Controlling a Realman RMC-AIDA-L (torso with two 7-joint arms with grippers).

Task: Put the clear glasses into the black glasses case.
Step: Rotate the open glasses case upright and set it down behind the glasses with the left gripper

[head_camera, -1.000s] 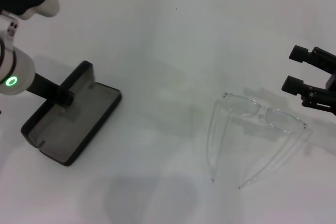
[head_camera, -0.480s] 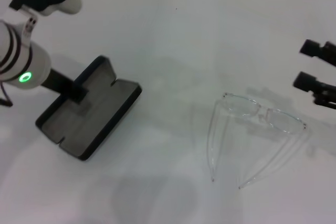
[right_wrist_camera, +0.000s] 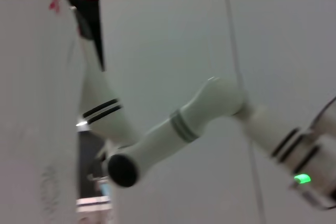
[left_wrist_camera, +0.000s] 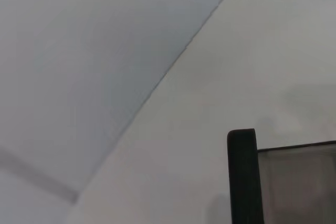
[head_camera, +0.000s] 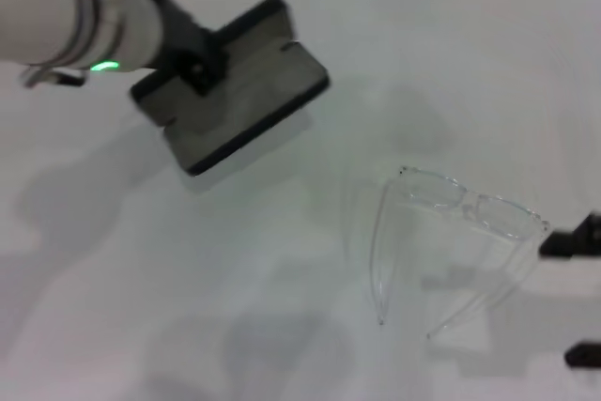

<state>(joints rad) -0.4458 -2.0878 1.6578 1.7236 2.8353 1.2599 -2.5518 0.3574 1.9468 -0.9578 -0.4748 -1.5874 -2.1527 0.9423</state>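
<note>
- White table (head_camera: 282, 260) filled almost the whole head view, with a pale wall line along the far edge.
- The black glasses case (head_camera: 239, 100) hung open above the far left part of the table, tilted, with its grey inside showing.
- The left gripper (head_camera: 192, 63) was clamped on the case near one long edge, and its fingers looked pressed tight on it.
- The left wrist view showed only a black edge of the case (left_wrist_camera: 242, 177) and some grey lining against the white table.
- The clear glasses (head_camera: 460, 232) lay on the table toward the right, well apart from the case, with their thin arms open and pointing toward the robot.
- The right gripper (head_camera: 582, 298) sat at the right edge just beside the glasses, with two dark tips showing and a wide gap between them. It held nothing.
- The right wrist view showed mostly the left arm (right_wrist_camera: 178, 129) and the wall.
- The case could slip or swing, because it was gripped at one edge only.
- The glasses were very hard to see on white, so the right gripper could miss them or bend a thin arm.
</note>
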